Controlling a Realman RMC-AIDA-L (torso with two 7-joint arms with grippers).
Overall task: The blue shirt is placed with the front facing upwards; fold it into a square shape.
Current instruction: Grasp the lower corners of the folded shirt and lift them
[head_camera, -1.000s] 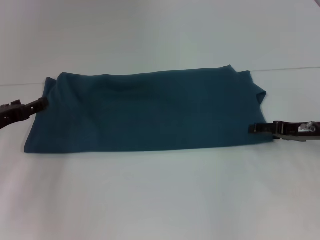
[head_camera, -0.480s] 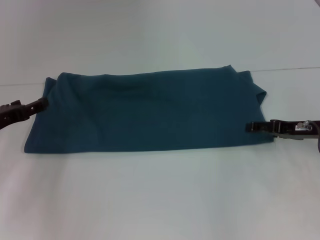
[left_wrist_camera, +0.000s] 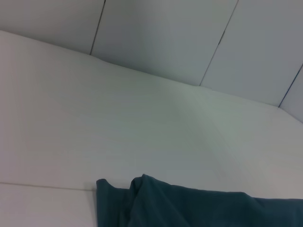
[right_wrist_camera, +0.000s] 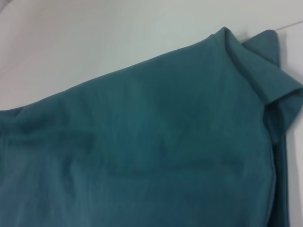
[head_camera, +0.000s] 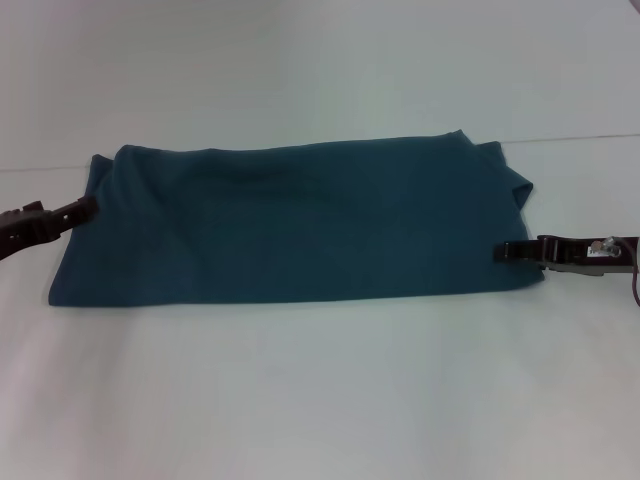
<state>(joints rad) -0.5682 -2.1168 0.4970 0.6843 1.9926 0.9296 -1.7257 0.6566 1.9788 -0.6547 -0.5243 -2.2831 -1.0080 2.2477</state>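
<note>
The blue shirt (head_camera: pixel 290 220) lies on the white table as a long folded band, plain fabric up, no print showing. A sleeve fold sticks out at its far right corner. My left gripper (head_camera: pixel 82 209) hovers at the shirt's left end, its tip above the fabric edge. At the right end, near the front corner, my right gripper (head_camera: pixel 503 252) reaches just over the edge. The left wrist view catches only a corner of the shirt (left_wrist_camera: pixel 189 208). Most of the right wrist view is shirt (right_wrist_camera: pixel 142 142).
The white table (head_camera: pixel 320 390) stretches well in front of and behind the shirt. A thin seam line (head_camera: pixel 590 137) crosses it behind the shirt. Grey wall panels (left_wrist_camera: pixel 165 33) rise beyond the table in the left wrist view.
The right gripper has crept slightly inward and a little farther back along the shirt's right edge. The left gripper and the shirt have stayed still.
</note>
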